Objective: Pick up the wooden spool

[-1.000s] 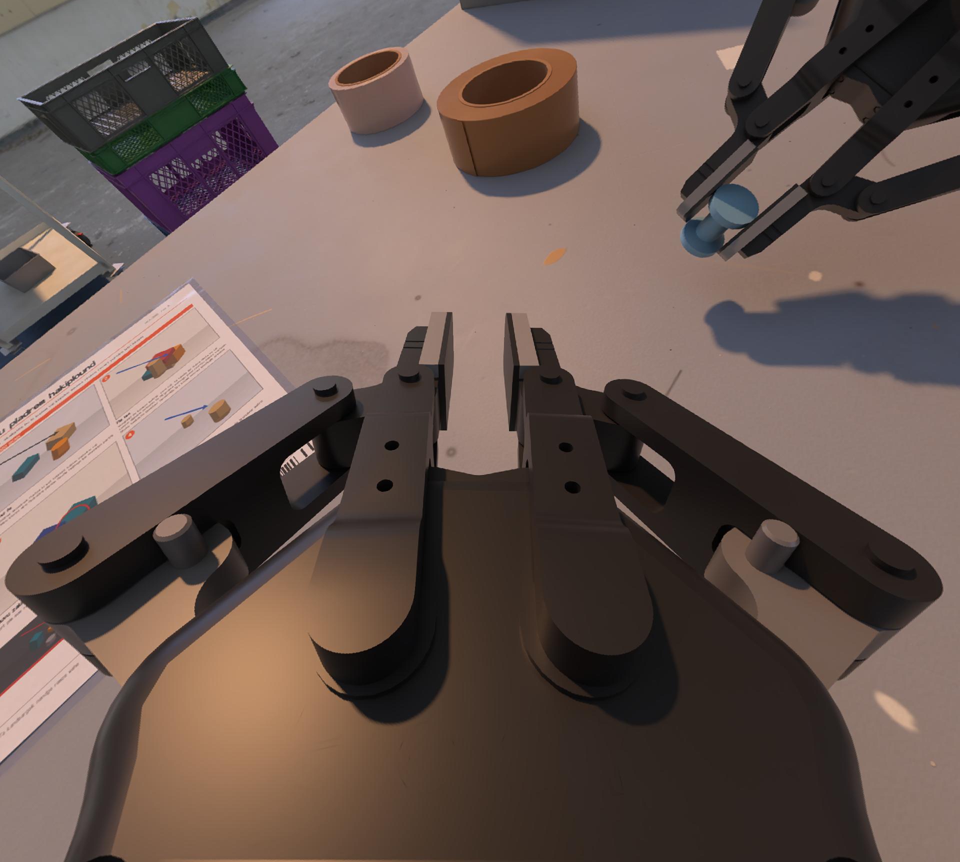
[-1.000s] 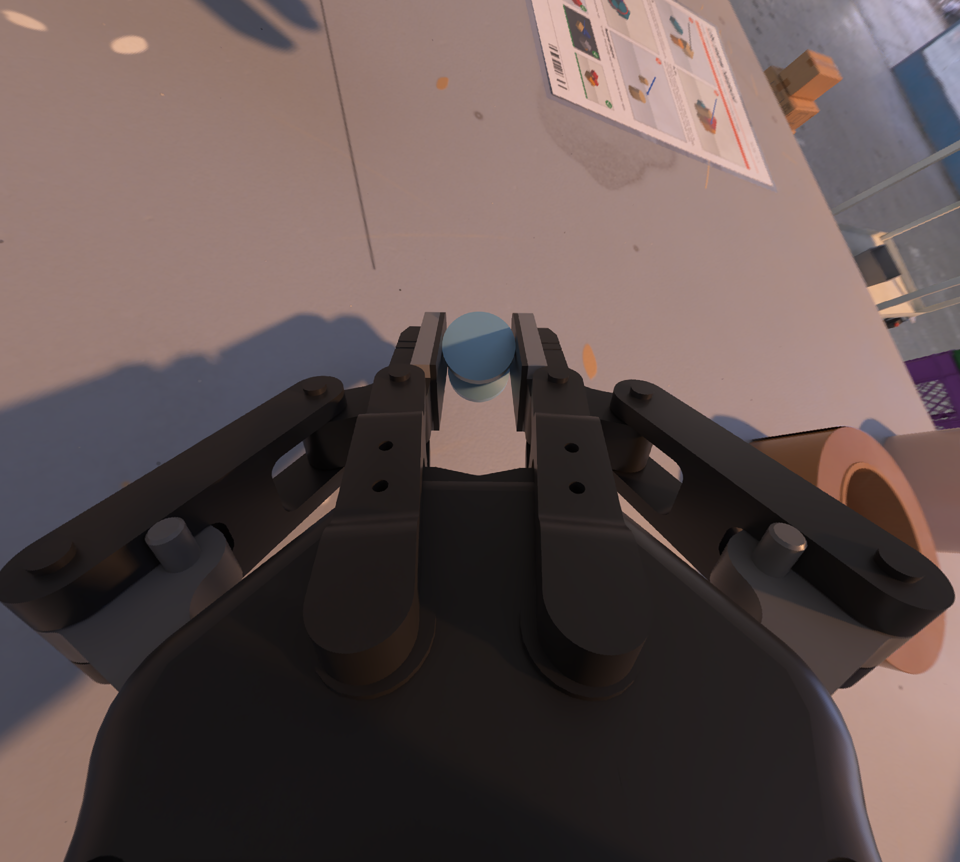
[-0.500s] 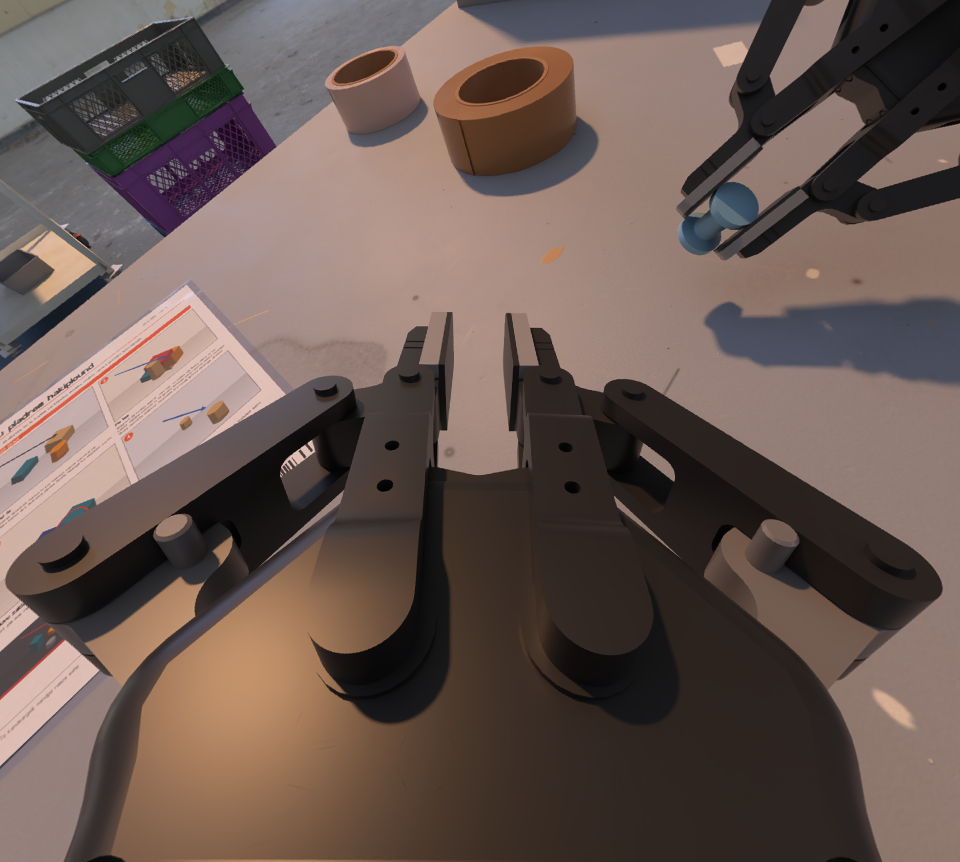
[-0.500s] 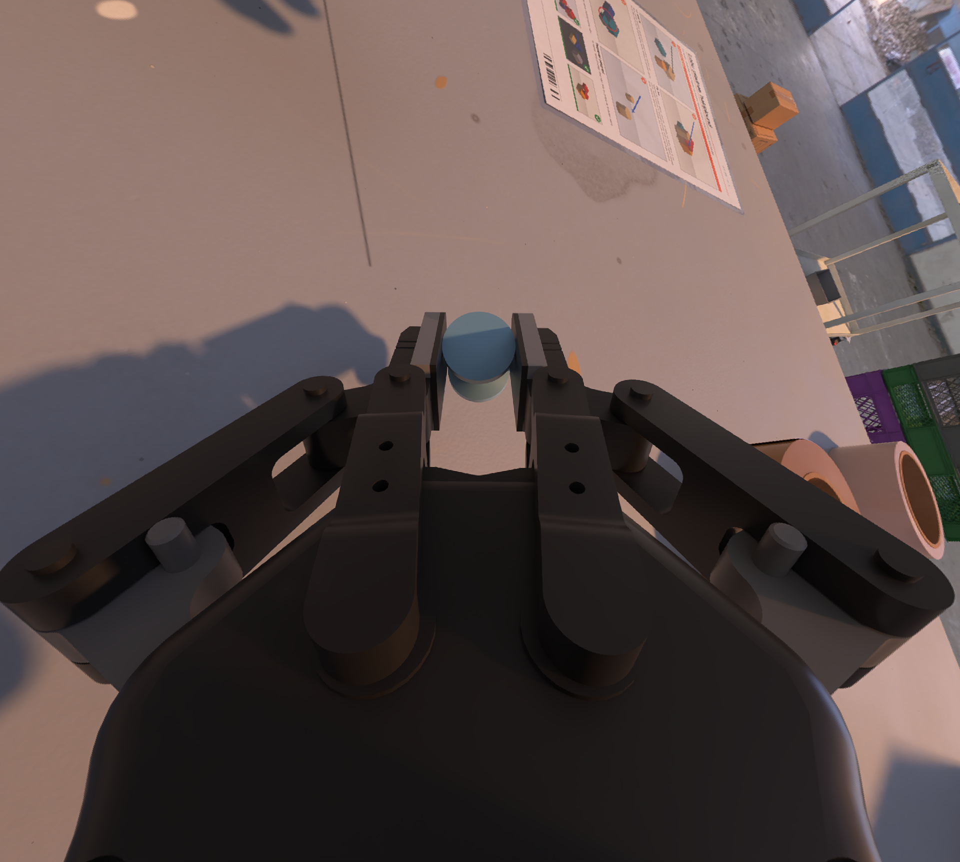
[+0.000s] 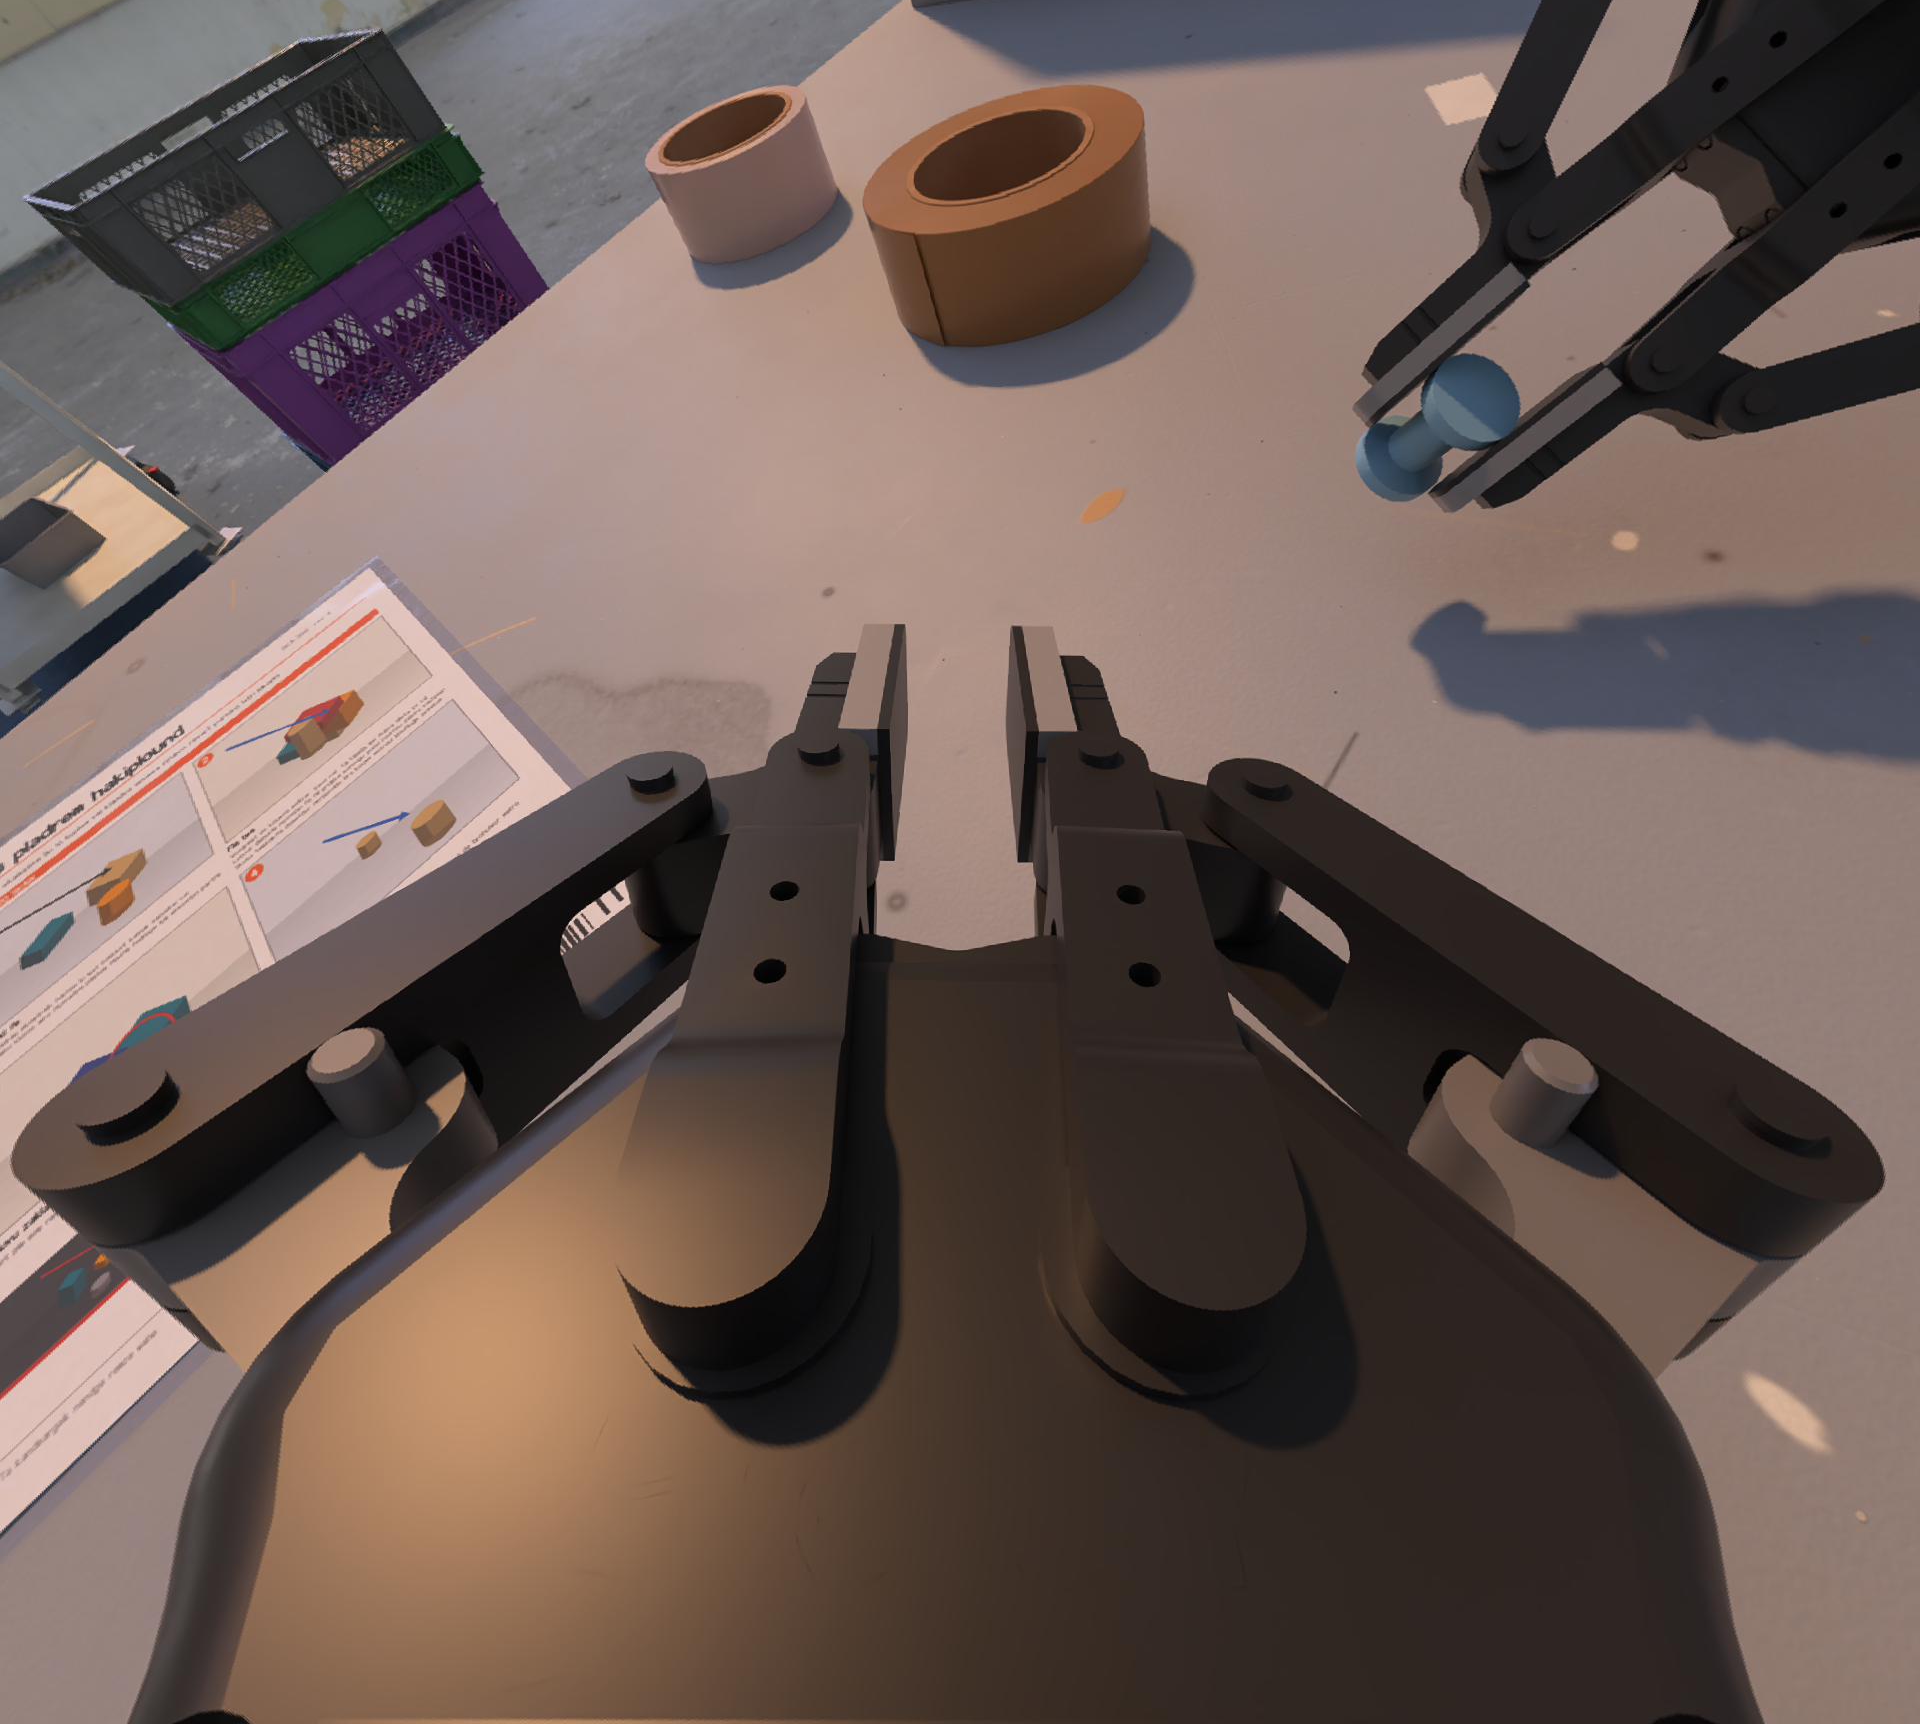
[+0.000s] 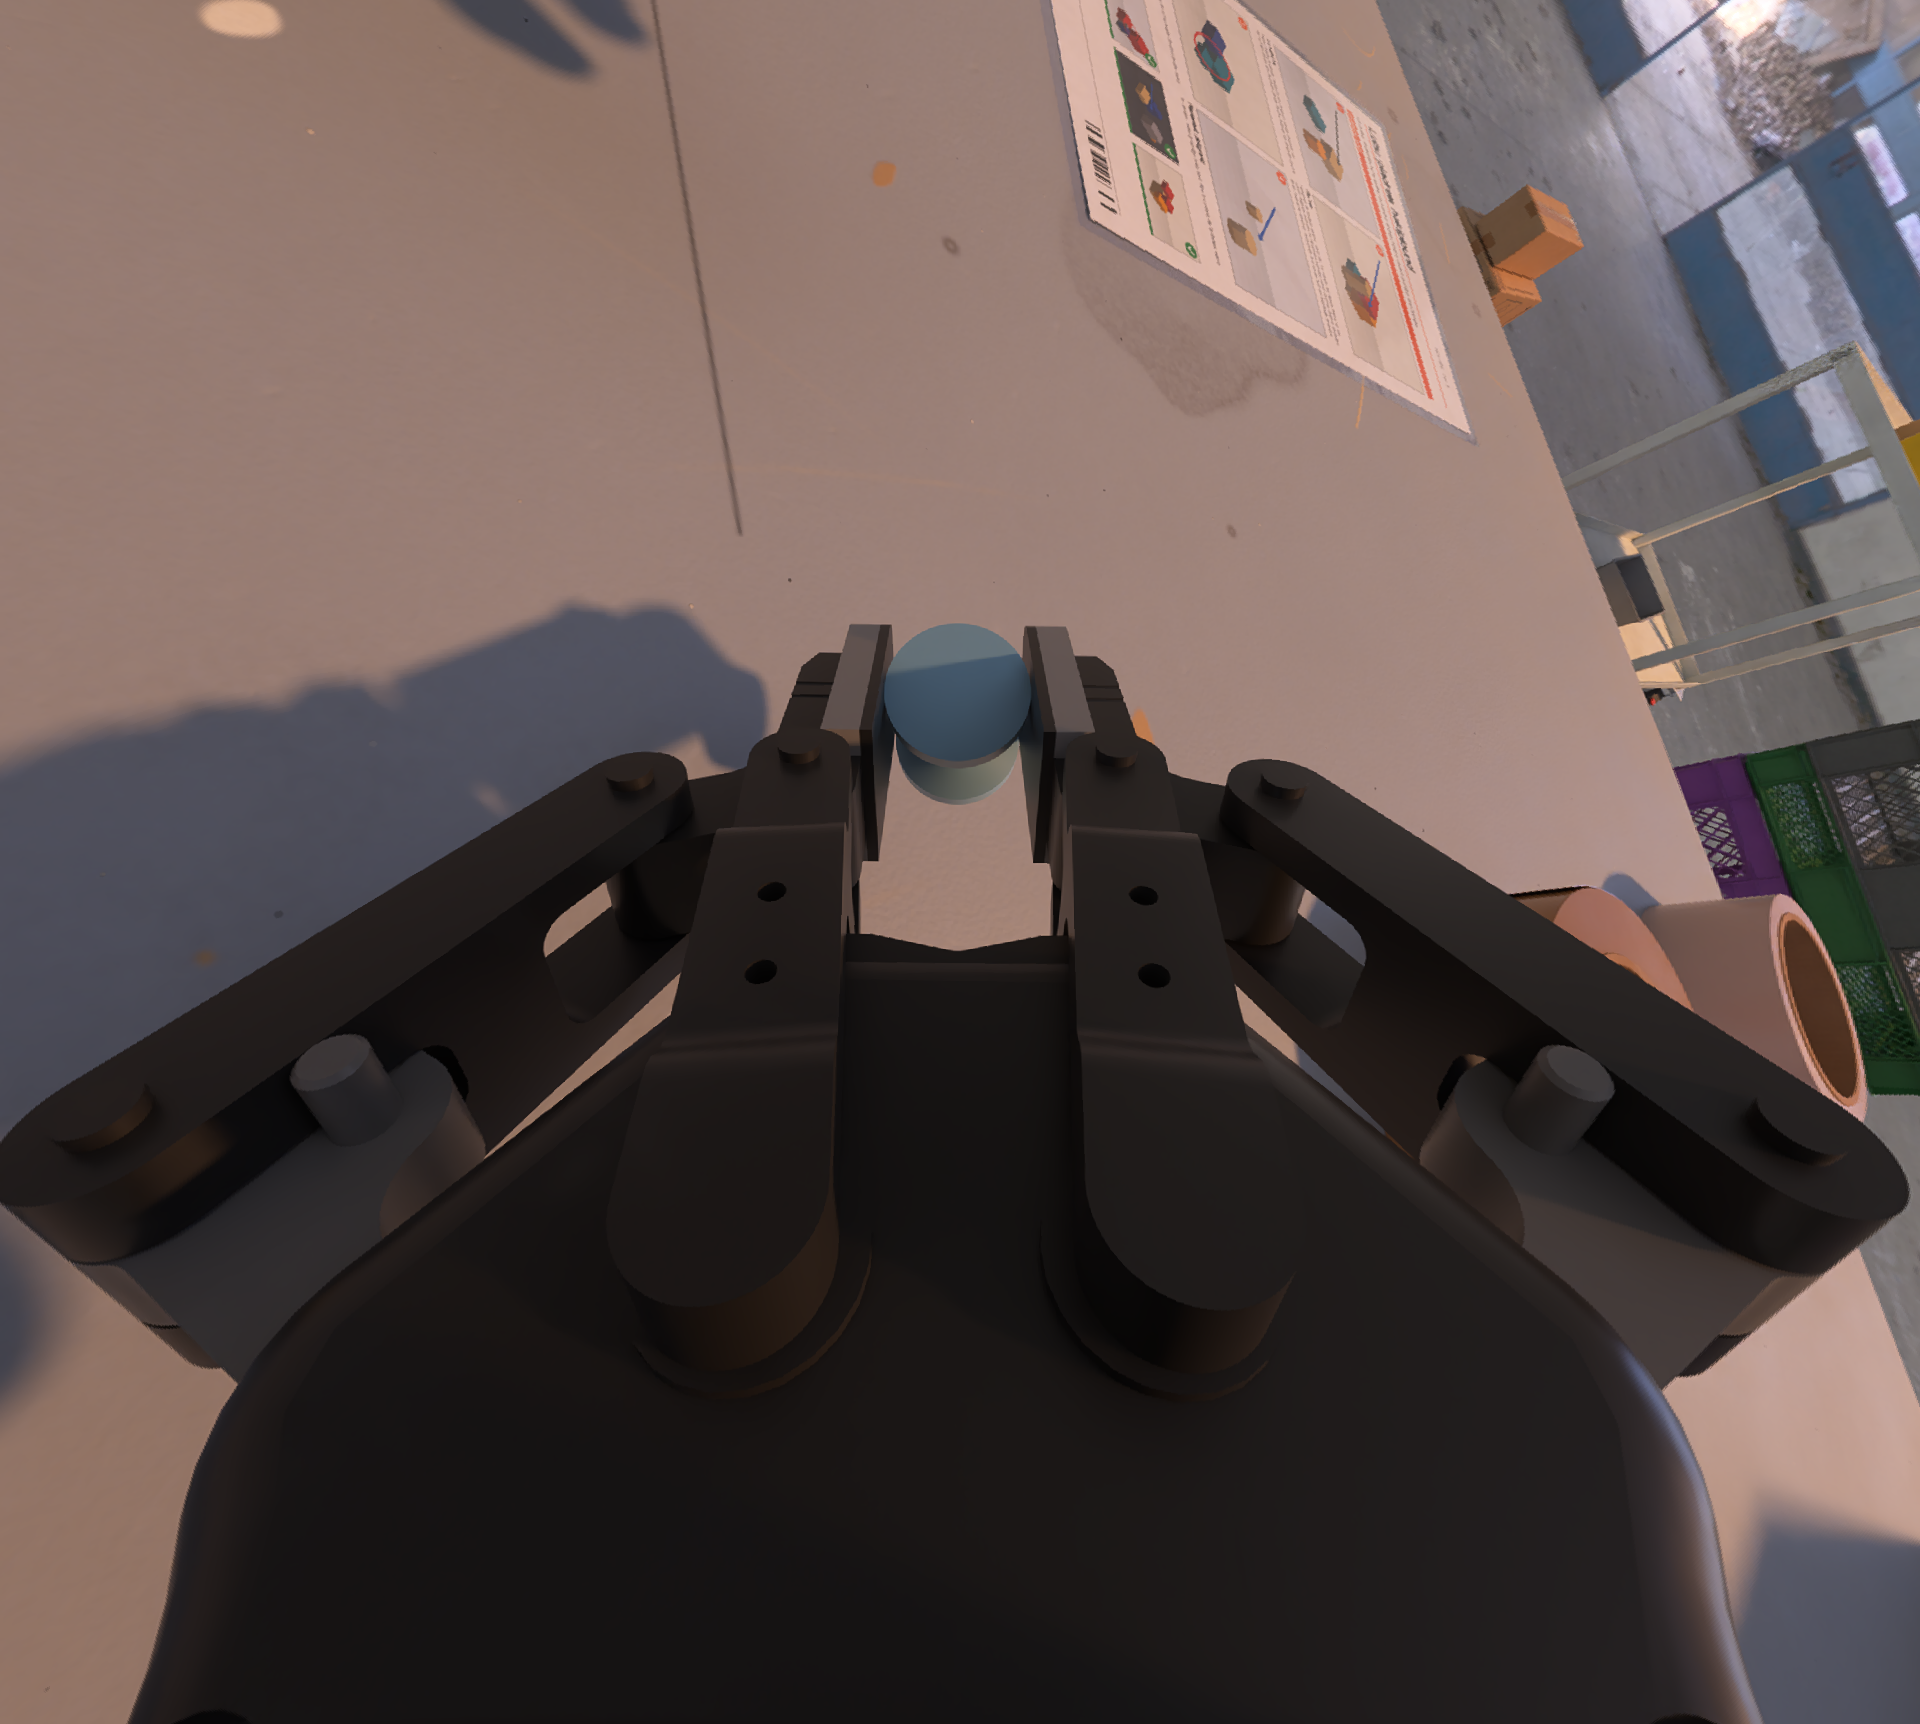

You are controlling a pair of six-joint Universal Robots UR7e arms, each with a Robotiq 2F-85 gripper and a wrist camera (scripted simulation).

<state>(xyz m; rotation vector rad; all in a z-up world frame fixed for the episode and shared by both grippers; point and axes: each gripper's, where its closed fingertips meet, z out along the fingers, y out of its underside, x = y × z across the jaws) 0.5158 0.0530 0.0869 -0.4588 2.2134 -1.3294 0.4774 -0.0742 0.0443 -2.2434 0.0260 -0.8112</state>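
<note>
Left wrist view: left gripper (image 5: pixel 956 718) empty, fingers narrowly parted above the table (image 5: pixel 1195 635); far right, right gripper (image 5: pixel 1475 427) pinches the blue wooden spool (image 5: pixel 1429 427) clear of the surface.

Right wrist view: right gripper (image 6: pixel 956 687) clamps the spool (image 6: pixel 956 698) between both pads.

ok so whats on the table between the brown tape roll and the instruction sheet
In the left wrist view, only bare grey table lies between the brown tape roll and the instruction sheet; the pink roll sits off to the side.
</note>
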